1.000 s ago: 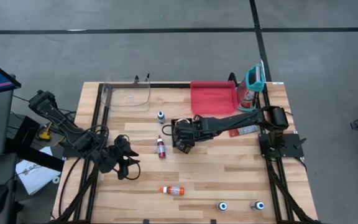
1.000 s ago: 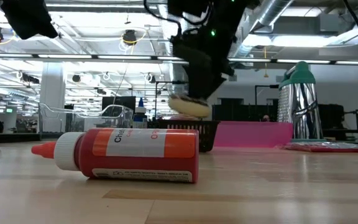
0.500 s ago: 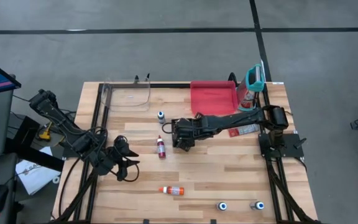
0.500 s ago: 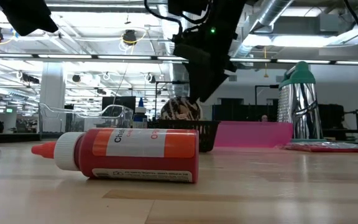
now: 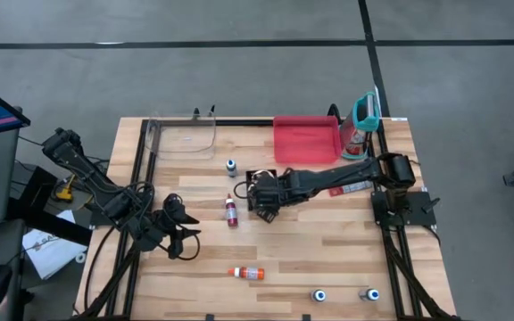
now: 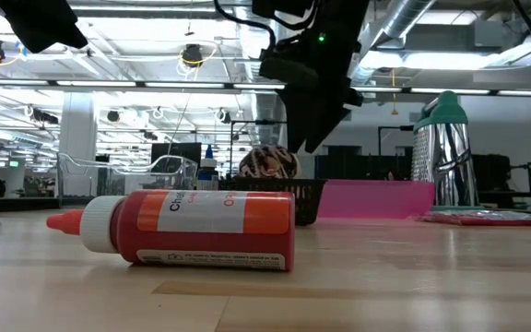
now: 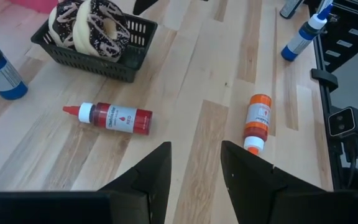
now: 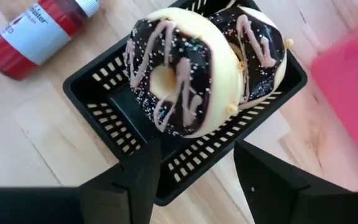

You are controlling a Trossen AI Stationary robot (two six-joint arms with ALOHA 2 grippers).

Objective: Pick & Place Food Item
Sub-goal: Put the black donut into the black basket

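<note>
Two chocolate-iced doughnuts (image 8: 166,68) (image 8: 257,46) stand on edge side by side in a black mesh basket (image 8: 92,87) at the table's middle. My right gripper (image 8: 197,155) hovers open just above them, one finger on either side, touching nothing. In the low view it (image 6: 310,138) hangs above the doughnut (image 6: 268,163). My left gripper (image 7: 194,168) waits open over the table's near left part (image 5: 181,236), with nothing between its fingers.
A red bottle (image 5: 231,211) lies left of the basket, and an orange bottle (image 5: 248,272) lies near the front edge. A small blue-capped bottle (image 5: 231,167), a clear container (image 5: 183,135), a red tray (image 5: 306,138) and a grater (image 5: 364,111) stand toward the back.
My right gripper has opened and let go of a doughnut that it held just above the basket. The doughnut has dropped into the basket and now stands on edge beside the other one.
</note>
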